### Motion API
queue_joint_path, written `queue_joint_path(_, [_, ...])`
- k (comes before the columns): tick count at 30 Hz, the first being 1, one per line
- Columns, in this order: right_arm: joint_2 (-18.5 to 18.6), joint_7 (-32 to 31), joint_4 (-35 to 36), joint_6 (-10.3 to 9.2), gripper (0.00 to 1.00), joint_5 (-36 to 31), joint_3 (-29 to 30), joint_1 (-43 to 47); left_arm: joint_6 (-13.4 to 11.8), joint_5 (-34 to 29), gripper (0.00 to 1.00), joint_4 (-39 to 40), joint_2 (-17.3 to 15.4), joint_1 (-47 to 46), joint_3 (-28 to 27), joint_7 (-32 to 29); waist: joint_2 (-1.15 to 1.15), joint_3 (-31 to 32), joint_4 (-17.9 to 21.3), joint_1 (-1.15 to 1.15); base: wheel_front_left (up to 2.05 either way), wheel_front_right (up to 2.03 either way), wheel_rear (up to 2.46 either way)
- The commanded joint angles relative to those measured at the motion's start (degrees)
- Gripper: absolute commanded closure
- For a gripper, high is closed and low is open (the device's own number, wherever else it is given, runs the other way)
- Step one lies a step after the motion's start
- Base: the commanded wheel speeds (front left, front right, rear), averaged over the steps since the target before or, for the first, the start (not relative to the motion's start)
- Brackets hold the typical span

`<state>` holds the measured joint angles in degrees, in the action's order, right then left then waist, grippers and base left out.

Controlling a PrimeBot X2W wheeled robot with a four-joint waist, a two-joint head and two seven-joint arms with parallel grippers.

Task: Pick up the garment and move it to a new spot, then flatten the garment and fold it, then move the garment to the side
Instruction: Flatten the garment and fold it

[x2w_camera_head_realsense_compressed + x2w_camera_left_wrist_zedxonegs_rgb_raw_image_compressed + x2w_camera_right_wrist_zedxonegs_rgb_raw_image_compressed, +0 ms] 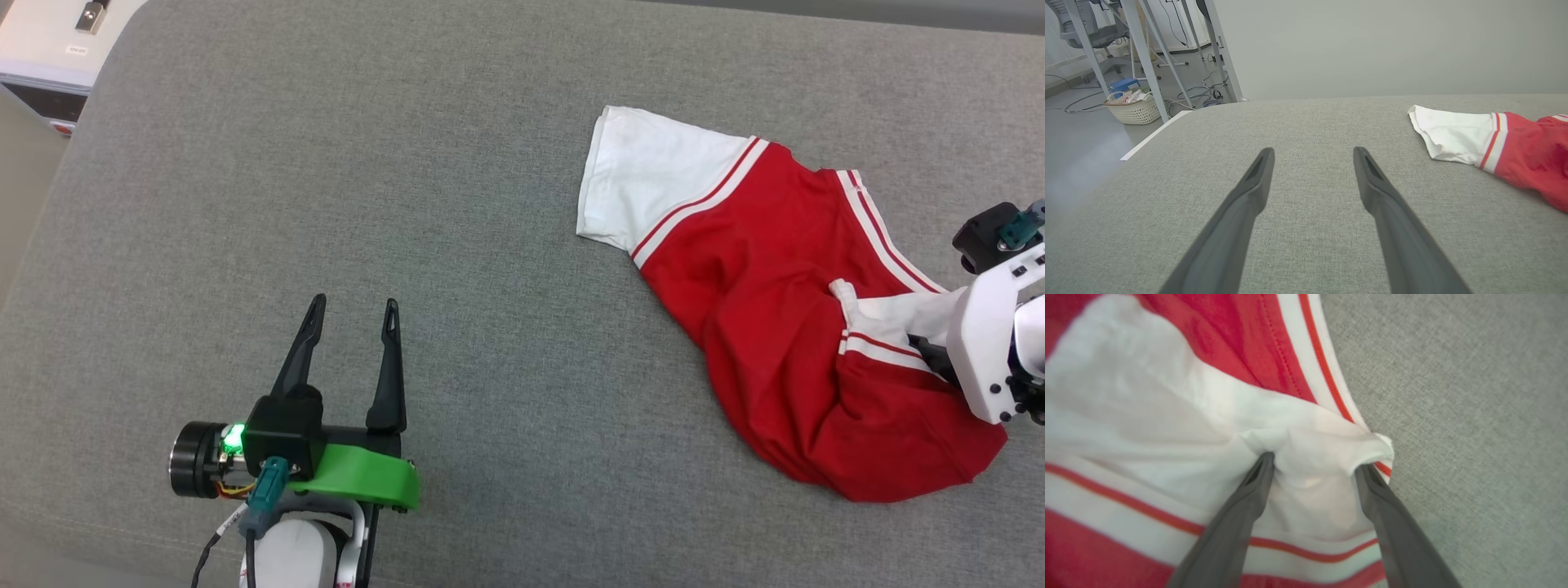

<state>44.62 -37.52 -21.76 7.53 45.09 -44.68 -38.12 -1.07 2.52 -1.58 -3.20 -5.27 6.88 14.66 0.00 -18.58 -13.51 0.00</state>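
Fingers of our right gripper (1313,461) stand spread around a white sleeve fold (882,318) of the bright red soft T-shirt (759,327) on the grey fabric worktop (408,204); we should close them deep before lifting.

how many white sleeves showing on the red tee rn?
2. One white sleeve lies flat at the left end of the bright red soft T-shirt, on the grey fabric surface. The other sleeve is bunched at its right side, between the open fingers of the right gripper.
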Motion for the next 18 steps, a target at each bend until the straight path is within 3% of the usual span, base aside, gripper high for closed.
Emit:
queue_joint_path(1, [-2.1,0.4,-1.6,-0.04,0.53,0.9,-2.9,1.6,-0.4,0.2,0.00,-0.3,0.3,-0.7,-0.2,0.3,0.00,0.4,0.1,0.00,0.00,0.00,0.00])
queue_joint_path(2, [-2.1,1.6,-1.2,-0.04,1.00,1.3,-3.6,1.0,-0.4,0.2,0.00,-0.4,0.3,-0.6,-0.3,0.3,0.00,0.7,0.3,0.00,0.00,0.00,0.00])
queue_joint_path(11, [-2.3,16.8,1.2,-0.04,1.00,2.6,-5.1,-5.6,-0.1,-0.5,0.00,-1.0,0.3,0.5,-0.9,0.3,0.00,4.9,2.3,0.00,0.00,0.00,0.00])
queue_joint_path(18, [-2.6,30.4,3.7,-0.04,1.00,3.7,-2.9,-7.0,0.4,-1.1,0.00,-1.0,0.3,2.2,-1.8,0.3,0.00,7.4,4.1,0.00,0.00,0.00,0.00])
